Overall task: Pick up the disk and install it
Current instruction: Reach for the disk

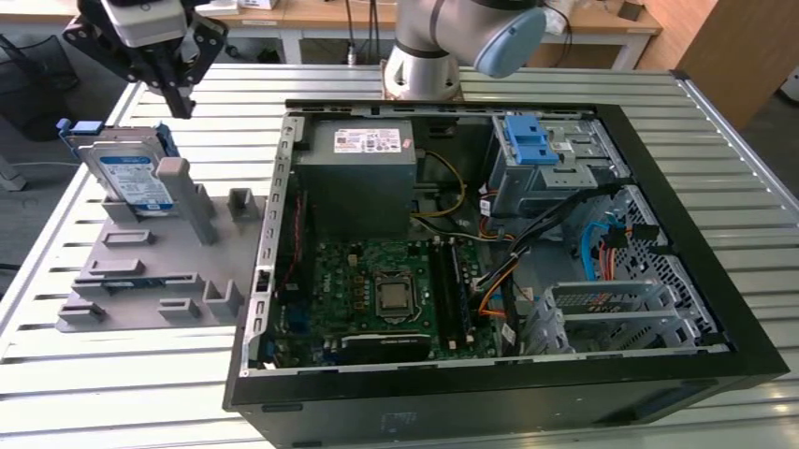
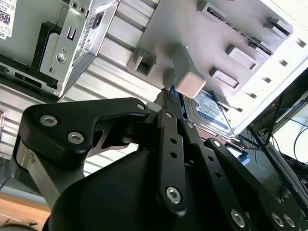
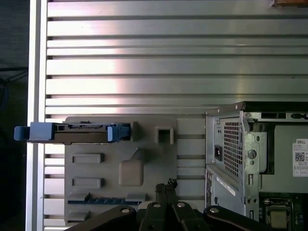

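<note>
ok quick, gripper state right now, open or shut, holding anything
gripper: closed, holding nothing; it hangs over the grey holder, apart from the disk that stands on edge in it.

The table [image 1: 112, 393] is shining silver, with long stripes running along it. The computer case [image 1: 500, 407] is looking black on the outside. Inside the computer case, the motherboard [image 1: 374, 271] is showing green, the power supply box [image 1: 362, 178] is showing grey with a white sticker [image 1: 369, 142], and one latch is showing bright blue. Beside the computer case, the holder plate [image 1: 138, 271] is looking pale grey. The disk [image 1: 131, 178] on it is showing silver, with a white-and-blue label [image 1: 135, 182] and a blue bracket [image 1: 85, 128]. The gripper [image 1: 181, 98] is looking black.
</note>
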Controlling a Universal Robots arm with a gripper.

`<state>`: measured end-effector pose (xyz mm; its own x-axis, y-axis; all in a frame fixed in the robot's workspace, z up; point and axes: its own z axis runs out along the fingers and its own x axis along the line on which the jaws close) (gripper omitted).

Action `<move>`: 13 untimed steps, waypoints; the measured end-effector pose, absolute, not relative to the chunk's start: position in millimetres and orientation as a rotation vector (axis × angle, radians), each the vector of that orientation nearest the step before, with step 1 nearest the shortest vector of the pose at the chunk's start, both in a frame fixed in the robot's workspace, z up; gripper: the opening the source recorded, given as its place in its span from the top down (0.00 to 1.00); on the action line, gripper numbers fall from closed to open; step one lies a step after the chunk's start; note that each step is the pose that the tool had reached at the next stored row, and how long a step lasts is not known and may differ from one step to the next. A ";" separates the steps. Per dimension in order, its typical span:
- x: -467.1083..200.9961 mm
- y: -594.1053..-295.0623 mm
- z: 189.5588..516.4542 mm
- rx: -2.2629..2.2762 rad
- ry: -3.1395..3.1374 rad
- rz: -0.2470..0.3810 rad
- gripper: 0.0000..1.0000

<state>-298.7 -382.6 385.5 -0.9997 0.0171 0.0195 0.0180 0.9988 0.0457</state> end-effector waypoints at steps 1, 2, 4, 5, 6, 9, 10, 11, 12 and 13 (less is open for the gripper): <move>-299.8 -382.6 385.5 -0.027 -3.122 -0.072 0.89; -300.9 -382.5 385.4 -0.028 -3.122 -0.072 0.89; -303.0 -382.3 385.2 -0.027 -3.122 -0.072 0.89; -304.0 -382.2 385.2 -0.027 -3.122 -0.072 0.89; -305.0 -382.0 385.1 -0.027 -3.122 -0.072 0.89; -307.8 -381.6 384.8 -0.027 -3.122 -0.072 0.89; -308.8 -381.5 384.7 -0.027 -3.122 -0.072 0.89; -309.7 -381.4 384.6 -0.027 -3.122 -0.072 0.89; -310.5 -381.2 384.5 -0.027 -3.122 -0.072 0.89; -311.3 -381.1 384.5 -0.027 -3.122 -0.072 0.89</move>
